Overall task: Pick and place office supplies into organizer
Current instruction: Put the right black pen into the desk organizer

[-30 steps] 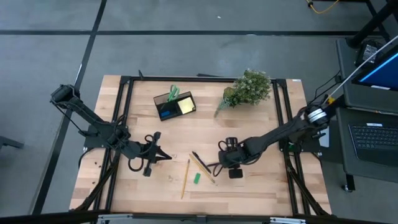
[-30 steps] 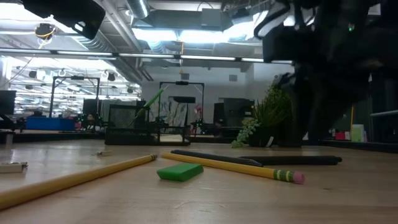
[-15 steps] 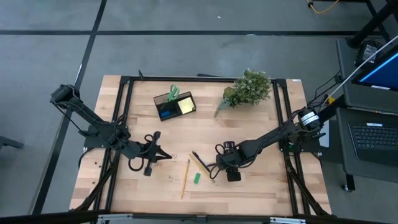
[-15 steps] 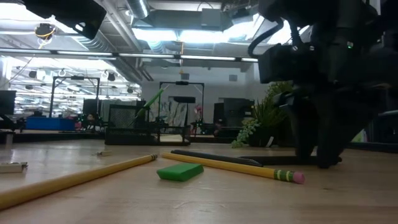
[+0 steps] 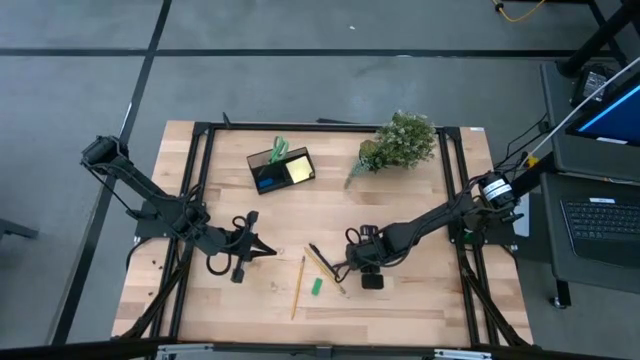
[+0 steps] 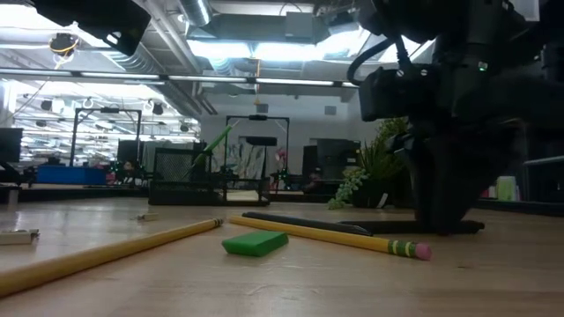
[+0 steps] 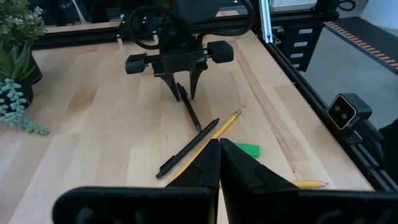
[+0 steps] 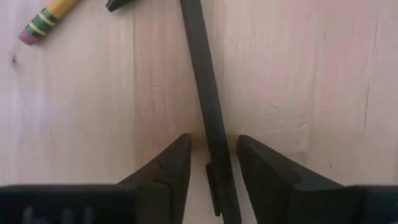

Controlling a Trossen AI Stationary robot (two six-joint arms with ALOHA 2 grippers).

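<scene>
My right gripper (image 8: 213, 142) is open and low over the table, pointing down. Its fingers stand on either side of a black pen (image 8: 205, 81) that lies flat on the wood, with a gap showing on both sides. The left wrist view shows this gripper (image 7: 185, 93) astride the pen's far end. A second black pen (image 7: 186, 149) and a yellow pencil (image 7: 214, 134) lie side by side near it. A green block (image 5: 316, 286) and another pencil (image 5: 298, 287) lie nearby. The organizer (image 5: 281, 168) holds green scissors, a blue block and a yellow pad. My left gripper (image 5: 268, 251) is shut, waiting at the table's left.
A leafy plant (image 5: 398, 143) stands at the far side, right of the organizer. The black frame rails (image 5: 195, 190) run along the table's left and right edges. A small pale object (image 6: 13, 236) lies on the wood at the low view's left edge.
My right gripper has come down to the table and shifted a little toward the table's left edge. Its open fingers now stand around the black pen. Nothing on the table has moved.
</scene>
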